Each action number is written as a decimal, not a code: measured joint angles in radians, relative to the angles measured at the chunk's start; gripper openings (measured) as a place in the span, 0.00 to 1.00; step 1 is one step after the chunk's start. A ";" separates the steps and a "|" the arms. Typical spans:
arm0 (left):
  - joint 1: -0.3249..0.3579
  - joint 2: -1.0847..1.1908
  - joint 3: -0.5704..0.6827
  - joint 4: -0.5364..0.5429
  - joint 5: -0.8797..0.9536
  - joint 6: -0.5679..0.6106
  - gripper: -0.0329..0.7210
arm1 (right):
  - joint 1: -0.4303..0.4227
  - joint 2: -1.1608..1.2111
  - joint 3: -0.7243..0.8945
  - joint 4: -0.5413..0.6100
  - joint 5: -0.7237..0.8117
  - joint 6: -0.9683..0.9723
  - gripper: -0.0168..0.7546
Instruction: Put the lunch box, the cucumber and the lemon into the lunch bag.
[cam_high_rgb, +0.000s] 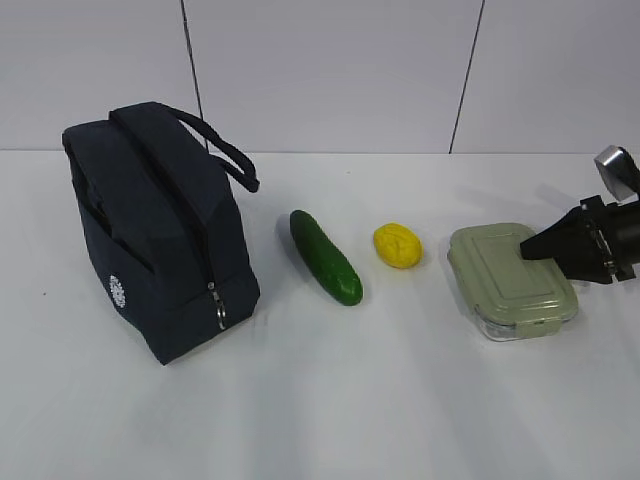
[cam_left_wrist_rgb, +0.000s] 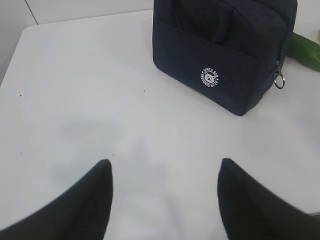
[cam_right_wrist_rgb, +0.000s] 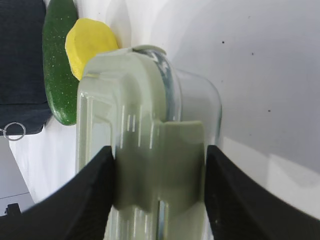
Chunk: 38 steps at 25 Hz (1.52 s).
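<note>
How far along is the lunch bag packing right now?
Nothing is packed. The dark navy fabric lunch bag looks zipped shut. The right gripper straddles the clear lunch box with its sage-green lid; a firm grip isn't clear. The dark green cucumber and yellow lemon lie on the table.

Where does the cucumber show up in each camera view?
Exterior view: the cucumber lies mid-table, between the lunch bag and the lemon.
Left wrist view: only a green end at the right edge, beside the bag.
Right wrist view: top left, beside the lemon.
Shared landmark: the bag's metal ring pull.
</note>
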 joint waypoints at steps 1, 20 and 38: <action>0.000 0.000 0.000 0.000 0.000 0.000 0.66 | 0.000 0.000 0.000 0.002 0.000 0.000 0.57; 0.000 0.000 0.000 0.000 0.000 0.000 0.66 | 0.000 0.000 0.000 0.022 -0.016 0.098 0.56; 0.000 0.000 0.000 -0.015 0.000 0.000 0.66 | 0.021 -0.223 0.005 -0.015 -0.045 0.208 0.56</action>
